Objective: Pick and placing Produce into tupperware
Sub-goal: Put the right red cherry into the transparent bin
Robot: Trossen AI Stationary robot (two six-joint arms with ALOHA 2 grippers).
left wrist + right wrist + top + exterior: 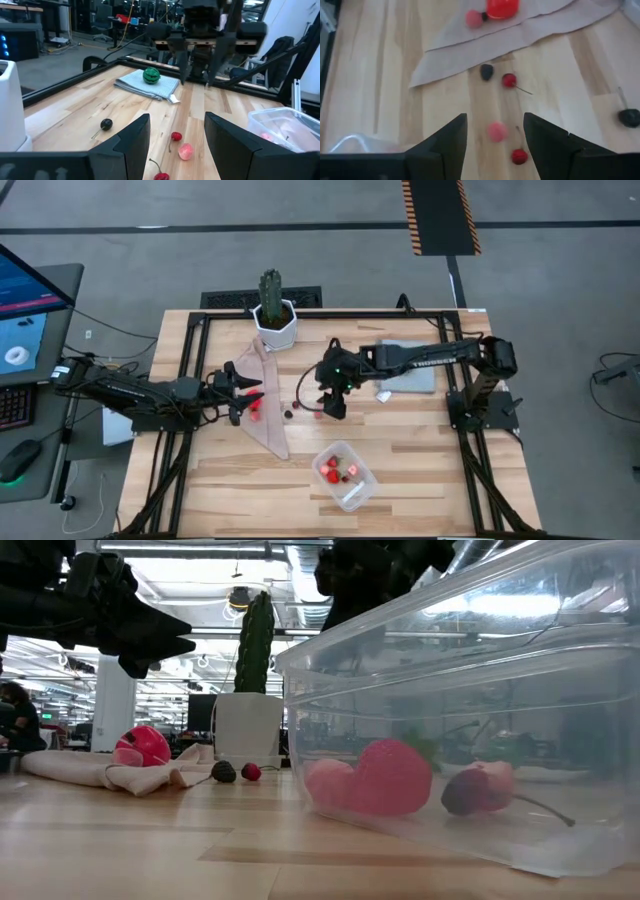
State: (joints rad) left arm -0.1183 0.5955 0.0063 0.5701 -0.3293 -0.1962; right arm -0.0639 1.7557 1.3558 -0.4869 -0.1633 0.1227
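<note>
Looked straight down on a pale plank table (420, 480) framed in black rail, grey floor all round. Found the right gripper (330, 405) hanging over bare wood mid-table, the tupperware (368, 480) near it on the side away from the cactus (271, 290) and already holding a few red pieces. Found the left gripper (243, 395) over the beige cloth (270, 425), with red produce just under its tips. Judged each arm to be over its own patch of scattered produce, so neither crowded the other.

Peered level across the boards into a lit workshop. Saw a strawberry (390, 778) and a dark cherry (465, 790) resting against the tupperware's clear wall, plus a pink ball (142, 746) lying in the cloth's folds.

Looked out past the left gripper's own fingers (132, 145), standing apart and clamped on nothing. Saw a small red cherry (176, 136) and a pink piece (185, 151) on the wood ahead, between the fingers' lines, a green striped ball (151, 75) well beyond on a grey mat (132, 84).

Looked down past the right gripper's fingers (447, 142), also apart and empty. Caught that pink piece centred in the gap and another cherry (519, 156) beside one finger. Read this as lining up for a straight descent and pinch; feared a roll-away, given the round shape.
</note>
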